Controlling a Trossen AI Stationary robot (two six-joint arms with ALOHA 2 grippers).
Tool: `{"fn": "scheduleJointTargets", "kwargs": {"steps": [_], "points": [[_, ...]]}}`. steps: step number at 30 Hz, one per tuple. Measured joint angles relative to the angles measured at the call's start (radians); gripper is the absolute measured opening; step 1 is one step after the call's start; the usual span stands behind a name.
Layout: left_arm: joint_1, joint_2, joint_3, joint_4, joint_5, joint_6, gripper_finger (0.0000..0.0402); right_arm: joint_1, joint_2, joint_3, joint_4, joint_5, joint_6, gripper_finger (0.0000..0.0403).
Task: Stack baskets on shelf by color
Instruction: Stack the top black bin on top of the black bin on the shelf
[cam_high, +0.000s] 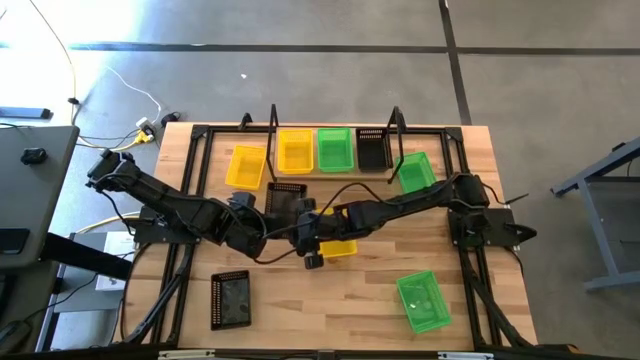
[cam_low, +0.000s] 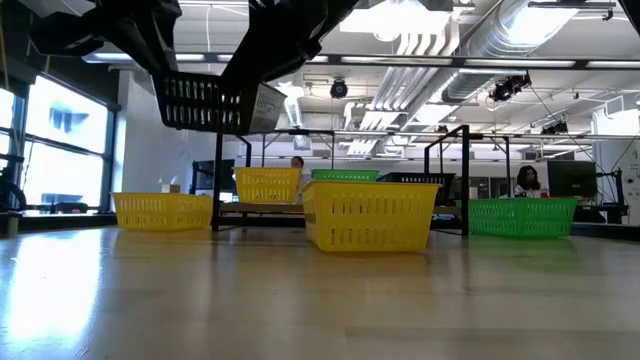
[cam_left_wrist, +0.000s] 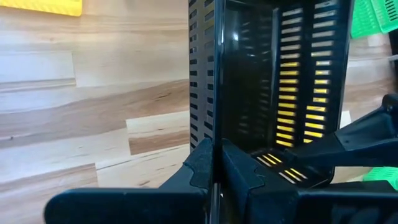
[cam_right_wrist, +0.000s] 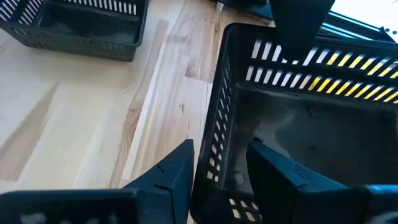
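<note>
A black basket (cam_low: 210, 100) hangs in the air over the middle of the table, to the left of a yellow basket (cam_high: 338, 247) that stands on the tabletop. My left gripper (cam_left_wrist: 214, 165) is shut on it. My right gripper (cam_right_wrist: 217, 168) is open at the basket's opposite end, one finger inside the basket and one outside its wall (cam_right_wrist: 214, 134), and I cannot tell whether it touches. On the shelf (cam_high: 330, 128) at the far edge stand a yellow basket (cam_high: 295, 150), a green one (cam_high: 335, 148) and a black one (cam_high: 374, 150). My left gripper pinches one wall of the black basket at its rim (cam_left_wrist: 214, 134), one finger inside the basket and one outside. The fingers slant down from the table's left side. The basket is lifted clear of the table and of the yellow basket to its right.
A yellow basket (cam_high: 246, 166) and a green basket (cam_high: 415, 172) sit on the table at the left and right ends of the shelf. Another black basket (cam_high: 230, 298) lies near the front left and a green one (cam_high: 424, 300) near the front right. Both arms cross over the table's middle.
</note>
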Motion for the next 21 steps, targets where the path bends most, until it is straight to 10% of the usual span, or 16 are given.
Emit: {"fn": "scheduleJointTargets", "kwargs": {"steps": [21], "points": [[0.009, 0.000, -0.001, 0.081, -0.015, 0.136, 0.0029, -0.011, -0.002, 0.000, -0.090, 0.019, 0.193, 0.0010]]}}
